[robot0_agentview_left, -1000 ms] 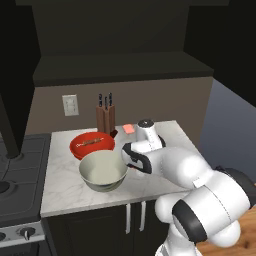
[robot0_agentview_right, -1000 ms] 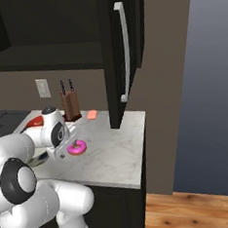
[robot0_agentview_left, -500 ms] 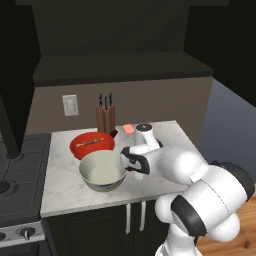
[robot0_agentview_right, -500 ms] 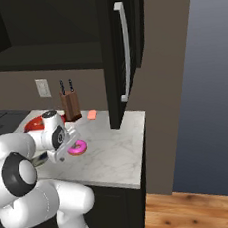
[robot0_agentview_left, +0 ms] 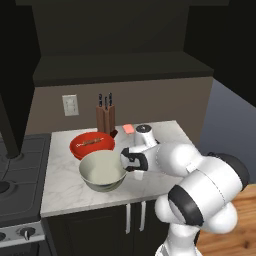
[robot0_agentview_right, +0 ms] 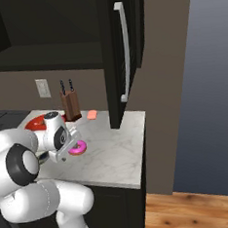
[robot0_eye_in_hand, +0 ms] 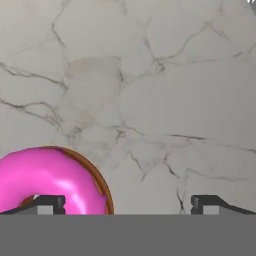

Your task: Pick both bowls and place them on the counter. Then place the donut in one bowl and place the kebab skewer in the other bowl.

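Both bowls stand on the marble counter (robot0_agentview_left: 62, 186). The glossy red bowl (robot0_agentview_left: 92, 146) is at the back with the kebab skewer (robot0_agentview_left: 91, 142) lying in it. In front of it is the cream-grey bowl (robot0_agentview_left: 102, 171), which looks empty. The pink donut (robot0_agentview_right: 79, 148) lies on the counter (robot0_agentview_right: 114, 152) to the right of the bowls. My gripper (robot0_agentview_right: 65, 153) hangs low right beside it, jaws open. In the hand view the donut (robot0_eye_in_hand: 50, 180) sits at the lower left, by one fingertip of the gripper (robot0_eye_in_hand: 129, 205), with bare counter (robot0_eye_in_hand: 150, 100) under the rest of the gap.
A knife block (robot0_agentview_left: 105, 120) and a small salmon-pink block (robot0_agentview_left: 129, 129) stand at the back of the counter. The dark stove (robot0_agentview_left: 20, 170) borders it on the left. The open door of the dark wall cabinet, with a silver handle (robot0_agentview_right: 123, 51), hangs above the counter's right part.
The hand has come down and moved a little toward the cream-grey bowl, closer to the donut. Its jaws stayed open. Bowls, skewer and donut have not moved.
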Robot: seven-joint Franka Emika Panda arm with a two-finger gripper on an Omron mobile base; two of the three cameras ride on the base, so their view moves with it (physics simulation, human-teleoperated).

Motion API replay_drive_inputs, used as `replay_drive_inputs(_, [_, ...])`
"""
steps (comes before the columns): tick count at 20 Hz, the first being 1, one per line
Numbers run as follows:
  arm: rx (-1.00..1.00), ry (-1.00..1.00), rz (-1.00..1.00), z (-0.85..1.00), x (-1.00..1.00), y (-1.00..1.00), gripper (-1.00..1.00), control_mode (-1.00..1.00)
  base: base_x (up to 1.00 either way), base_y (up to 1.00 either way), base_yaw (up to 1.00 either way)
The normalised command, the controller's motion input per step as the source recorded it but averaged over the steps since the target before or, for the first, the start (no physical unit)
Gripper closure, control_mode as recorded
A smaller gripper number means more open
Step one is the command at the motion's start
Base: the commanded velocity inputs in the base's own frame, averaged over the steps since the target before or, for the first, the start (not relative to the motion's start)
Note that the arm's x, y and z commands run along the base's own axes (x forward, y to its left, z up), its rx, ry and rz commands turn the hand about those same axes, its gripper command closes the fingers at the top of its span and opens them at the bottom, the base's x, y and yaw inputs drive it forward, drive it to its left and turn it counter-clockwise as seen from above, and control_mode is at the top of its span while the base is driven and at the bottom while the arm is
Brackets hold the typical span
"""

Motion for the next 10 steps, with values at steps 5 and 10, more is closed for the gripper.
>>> replay_drive_inputs(5, [0.0, 0.0, -0.01, -0.03, 0.08, 0.05, -1.0, -1.0, 0.0, 0.0, 0.0])
replay_drive_inputs(10, [0.0, 0.0, -0.01, 0.0, 0.12, 0.07, -1.0, -1.0, 0.0, 0.0, 0.0])
